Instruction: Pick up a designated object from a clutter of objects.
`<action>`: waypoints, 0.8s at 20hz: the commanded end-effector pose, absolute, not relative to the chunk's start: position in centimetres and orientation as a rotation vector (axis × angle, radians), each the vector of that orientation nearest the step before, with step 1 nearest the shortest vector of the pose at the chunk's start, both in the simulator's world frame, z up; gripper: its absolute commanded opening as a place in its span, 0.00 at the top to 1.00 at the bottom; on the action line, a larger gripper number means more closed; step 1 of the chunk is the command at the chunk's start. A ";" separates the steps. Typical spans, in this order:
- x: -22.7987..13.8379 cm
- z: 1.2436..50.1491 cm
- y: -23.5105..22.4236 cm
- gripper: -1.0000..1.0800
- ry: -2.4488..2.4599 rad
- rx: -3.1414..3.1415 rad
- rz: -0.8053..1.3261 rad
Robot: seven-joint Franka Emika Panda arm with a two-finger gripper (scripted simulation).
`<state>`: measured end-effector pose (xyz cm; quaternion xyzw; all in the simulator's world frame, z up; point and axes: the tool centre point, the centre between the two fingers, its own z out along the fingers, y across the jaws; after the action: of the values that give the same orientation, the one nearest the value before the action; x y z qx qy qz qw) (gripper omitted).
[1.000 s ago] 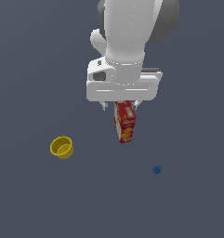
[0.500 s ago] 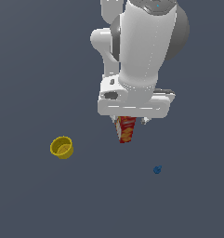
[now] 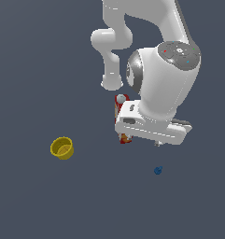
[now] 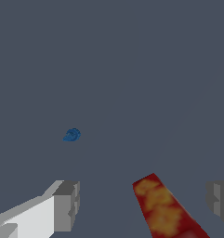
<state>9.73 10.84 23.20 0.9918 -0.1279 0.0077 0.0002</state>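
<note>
I see the dark tabletop (image 3: 30, 56) under my arm. My gripper (image 4: 141, 204) hangs above it with its jaws wide apart, and nothing is in them.

The biggest thing is the tall red cracker box (image 4: 167, 209). It sits right under the gripper, between the two fingers (image 4: 67, 204) in the wrist view. I do not want that one.

Next is the little yellow cup (image 3: 62, 148), well off to one side of the gripper. It stands upright and looks empty inside.

A small pale grey ball (image 3: 121, 98) shows by the box top.

The smallest is the tiny blue knobbly thing (image 4: 72, 135). It lies alone on the tabletop, near the gripper but not under it yet. I think it is light and hard, and it may roll or slip. I would squeeze it across its middle.
</note>
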 end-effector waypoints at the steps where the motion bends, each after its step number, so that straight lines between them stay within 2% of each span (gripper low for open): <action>1: 10.6 21.6 12.2 0.04 -0.476 3.106 0.021; 16: 13.4 12.1 19.5 0.04 -0.864 3.021 0.004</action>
<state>13.23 18.94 12.85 0.9644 -0.2645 0.0012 -0.0004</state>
